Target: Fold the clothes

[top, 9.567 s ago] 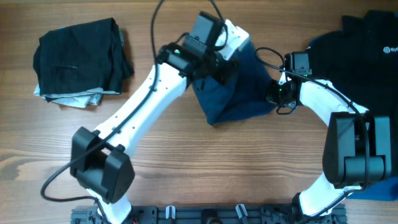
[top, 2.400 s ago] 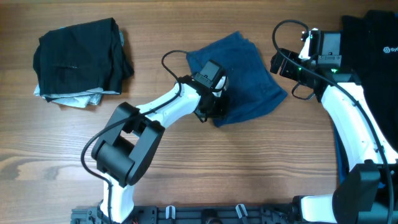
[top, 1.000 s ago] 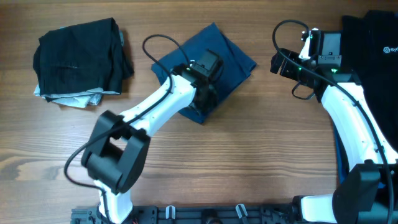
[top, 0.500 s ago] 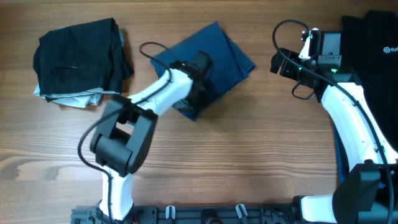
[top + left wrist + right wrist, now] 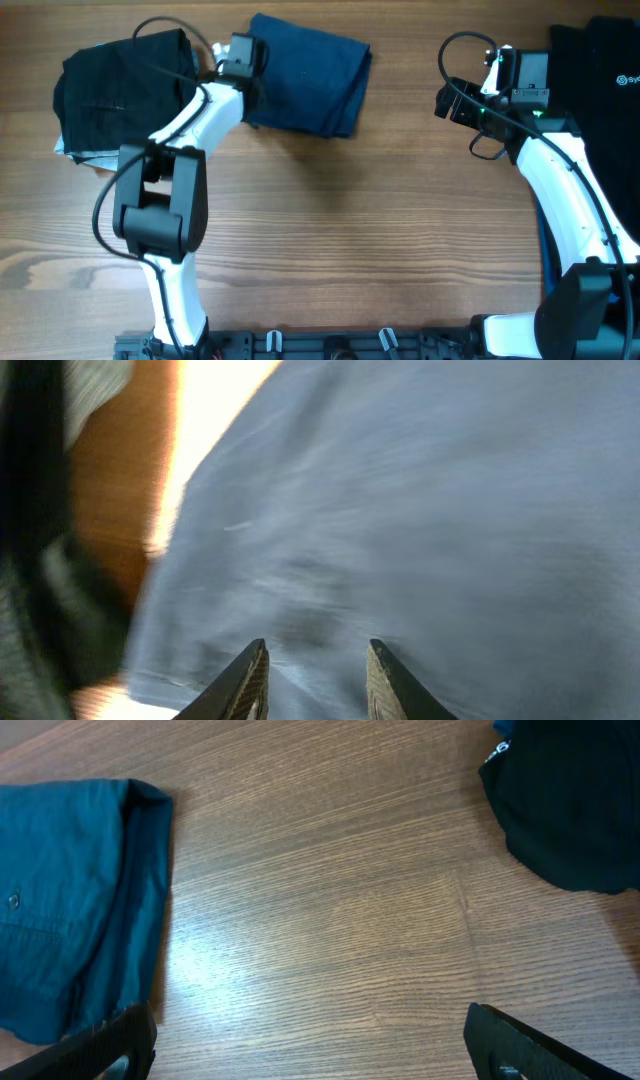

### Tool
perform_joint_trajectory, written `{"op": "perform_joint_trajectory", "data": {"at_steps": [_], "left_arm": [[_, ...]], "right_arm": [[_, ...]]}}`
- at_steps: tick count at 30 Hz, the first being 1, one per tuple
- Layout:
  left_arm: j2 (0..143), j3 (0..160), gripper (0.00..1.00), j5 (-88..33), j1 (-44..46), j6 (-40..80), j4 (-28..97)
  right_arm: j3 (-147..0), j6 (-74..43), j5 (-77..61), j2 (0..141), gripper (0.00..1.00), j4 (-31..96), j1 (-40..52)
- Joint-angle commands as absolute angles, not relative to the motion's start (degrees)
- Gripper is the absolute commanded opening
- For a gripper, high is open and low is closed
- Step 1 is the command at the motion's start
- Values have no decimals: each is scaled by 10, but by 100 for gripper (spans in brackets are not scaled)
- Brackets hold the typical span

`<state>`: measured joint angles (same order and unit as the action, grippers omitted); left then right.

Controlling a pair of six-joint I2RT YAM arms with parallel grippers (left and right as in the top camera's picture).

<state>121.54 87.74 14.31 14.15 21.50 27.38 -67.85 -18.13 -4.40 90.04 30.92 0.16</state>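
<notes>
1. Left gripper [image 5: 315,682], bottom edge of its wrist view: fingers slightly parted, nothing visibly pinched; to release well, I'd lift straight up so no layer drags
2. Right gripper [image 5: 320,1042]: spread wide, empty, over the table [image 5: 330,900]
3. One pair of denim shorts [image 5: 305,72], folded, top centre overhead
4. Two black garments: upper left [image 5: 120,90], upper right [image 5: 600,70]

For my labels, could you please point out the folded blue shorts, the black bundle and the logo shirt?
blue shorts [image 5: 310,70], overhead view, top layer.
black bundle [image 5: 118,95], overhead view, its centre.
logo shirt [image 5: 600,60], overhead view, chest area.
</notes>
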Motion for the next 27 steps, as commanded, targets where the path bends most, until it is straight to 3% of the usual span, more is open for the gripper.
{"op": "perform_joint_trajectory", "data": {"at_steps": [1, 3, 14, 16, 19, 22, 27], "left_arm": [[1117, 910, 27, 57, 196, 206, 260], [1107, 910, 4, 47, 221, 246, 256], [1254, 909, 4, 36, 273, 282, 98], [1274, 909, 14, 19, 273, 282, 82], [1299, 909, 12, -13, 276, 281, 101], [1311, 909, 4, -15, 281, 281, 148], [1311, 909, 4, -15, 294, 275, 294]], "right_arm": [[-676, -181, -34, 906, 100, 309, -1], [-676, -180, -34, 906, 100, 309, -1], [-676, -181, -34, 906, 100, 309, -1], [-676, -181, -34, 906, 100, 309, -1], [-676, -181, -34, 906, 99, 309, -1], [-676, -181, -34, 906, 100, 309, -1], [-676, -181, -34, 906, 100, 309, -1]]}}
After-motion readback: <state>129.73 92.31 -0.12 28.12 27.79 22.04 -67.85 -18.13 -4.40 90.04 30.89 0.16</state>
